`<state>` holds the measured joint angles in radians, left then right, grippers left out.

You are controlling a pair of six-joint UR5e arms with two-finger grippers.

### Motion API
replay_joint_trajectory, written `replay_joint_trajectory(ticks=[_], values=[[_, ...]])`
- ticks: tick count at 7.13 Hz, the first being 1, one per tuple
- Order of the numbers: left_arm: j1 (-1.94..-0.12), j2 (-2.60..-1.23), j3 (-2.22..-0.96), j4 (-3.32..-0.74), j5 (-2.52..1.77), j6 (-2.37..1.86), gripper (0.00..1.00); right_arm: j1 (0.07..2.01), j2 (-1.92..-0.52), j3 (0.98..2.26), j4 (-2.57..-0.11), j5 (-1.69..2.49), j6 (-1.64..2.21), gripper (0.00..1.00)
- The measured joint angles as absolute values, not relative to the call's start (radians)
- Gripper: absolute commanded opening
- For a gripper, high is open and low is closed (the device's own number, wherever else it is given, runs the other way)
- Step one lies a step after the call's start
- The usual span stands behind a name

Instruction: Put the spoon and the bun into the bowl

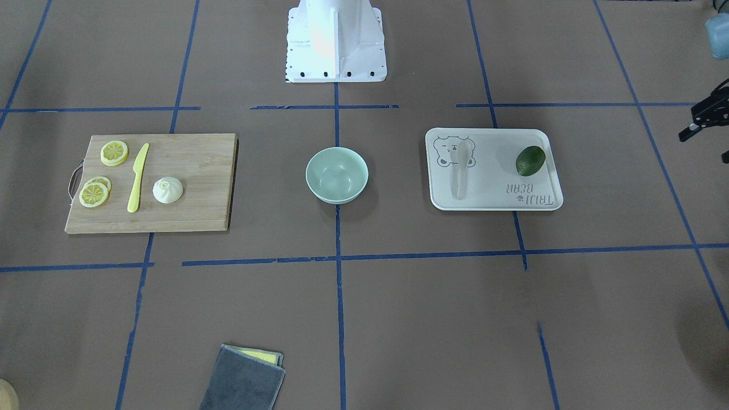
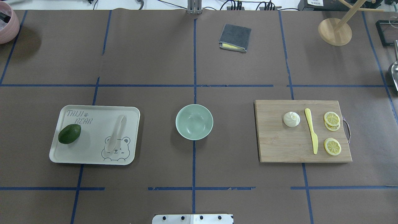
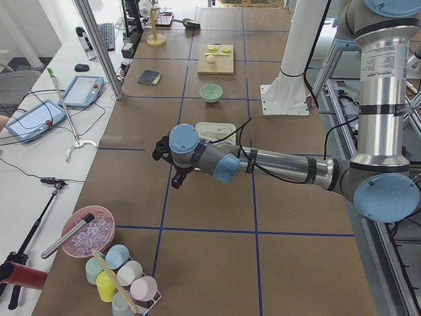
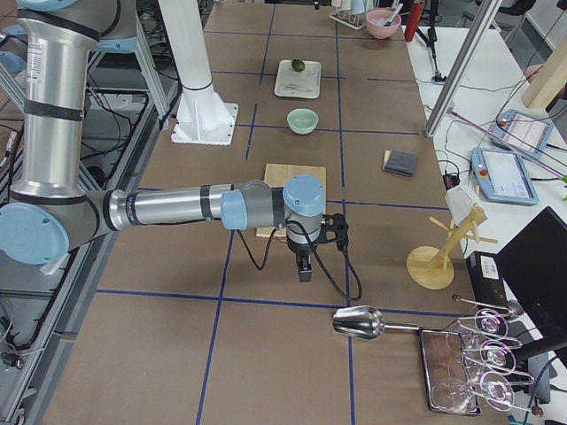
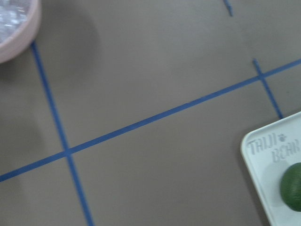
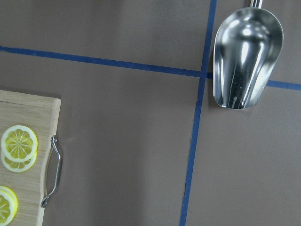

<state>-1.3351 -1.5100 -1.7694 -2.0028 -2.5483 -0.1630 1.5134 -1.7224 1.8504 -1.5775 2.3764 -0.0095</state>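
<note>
Start of task: spoon (image 2: pixel 115 134) on bear tray (image 2: pixel 93 149) frame-left, bun (image 2: pixel 291 119) on cutting board (image 2: pixel 279 146) frame-right, bowl (image 2: pixel 194 121) between; left gripper (image 3: pixel 175 181), right gripper (image 4: pixel 304 270) aside, both open; next, reaching for either.

"TAIJI BEAR" printed on tray (image 2: pixel 93 140)

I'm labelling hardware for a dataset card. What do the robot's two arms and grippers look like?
Both arms match: the left arm and right arm are silver tubes with grey joints capped in light blue, with a printed label on one link. A black cable runs along each forearm. The left gripper and right gripper are small and black.
</note>
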Motion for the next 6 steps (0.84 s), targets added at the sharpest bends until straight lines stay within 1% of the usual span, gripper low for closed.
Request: replay_joint_trajectory(ticks=[2,3,4,5,6], values=[[-1.087,-1.537,-1.8,-2.245,-2.41,-0.577,1.0,1.493,-1.722,1.851,-1.543,2.376,-0.006,1.0],[-0.966,-1.567,-1.816,-2.291,-2.298,-0.727,1.0,1.481,-1.722,1.851,-1.531,2.374,-0.005,1.0],[-0.871,-1.595,-1.818,-2.303,-2.228,-0.811,1.0,1.473,-1.721,1.85,-1.523,2.372,-0.004,1.0],[-0.802,-1.622,-1.817,-2.283,-2.182,-0.849,0.96,1.471,-1.721,1.847,-1.521,2.373,-0.002,1.0],[-0.752,-1.669,-1.817,-2.211,-2.124,-0.87,0.96,1.47,-1.722,1.841,-1.52,2.376,-0.002,1.0]])
